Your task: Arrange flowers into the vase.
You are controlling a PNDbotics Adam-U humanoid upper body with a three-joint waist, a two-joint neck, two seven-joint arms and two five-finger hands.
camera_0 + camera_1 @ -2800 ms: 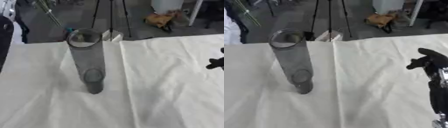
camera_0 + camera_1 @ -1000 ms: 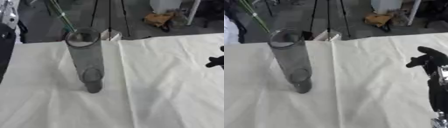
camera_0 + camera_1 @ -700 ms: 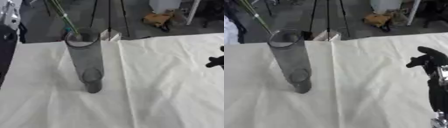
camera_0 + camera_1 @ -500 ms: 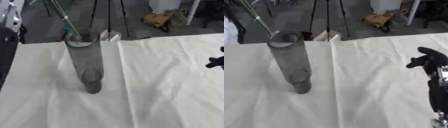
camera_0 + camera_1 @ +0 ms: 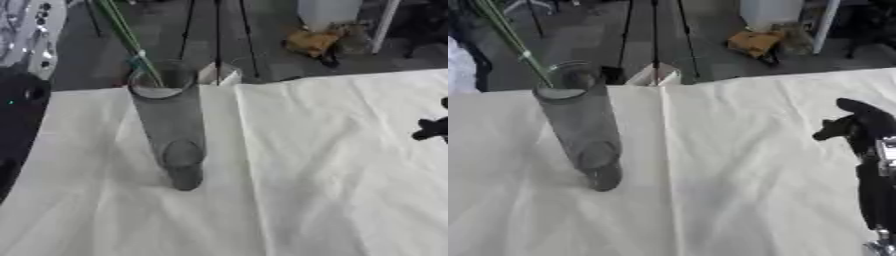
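Note:
A tall clear grey vase (image 5: pixel 173 125) stands upright on the white cloth (image 5: pixel 332 165), left of centre. Thin green flower stems (image 5: pixel 129 40) slant down from the top left, and their lower ends reach the vase's mouth at its far rim. The hand holding them is out of the picture; only a dark arm (image 5: pixel 17 125) shows along the left edge. At the right side my right hand (image 5: pixel 861 125) rests idle over the cloth, black, fingers relaxed and holding nothing, well away from the vase.
A small white open box (image 5: pixel 219 75) stands on the floor beyond the table's far edge, behind the vase. Tripod legs (image 5: pixel 217 30) and a yellow-brown bundle (image 5: pixel 311 42) are on the floor beyond. A crease runs down the cloth's middle.
The green stems have come down and to the right, from beyond the vase to its mouth. The right hand and the vase have stayed where they were.

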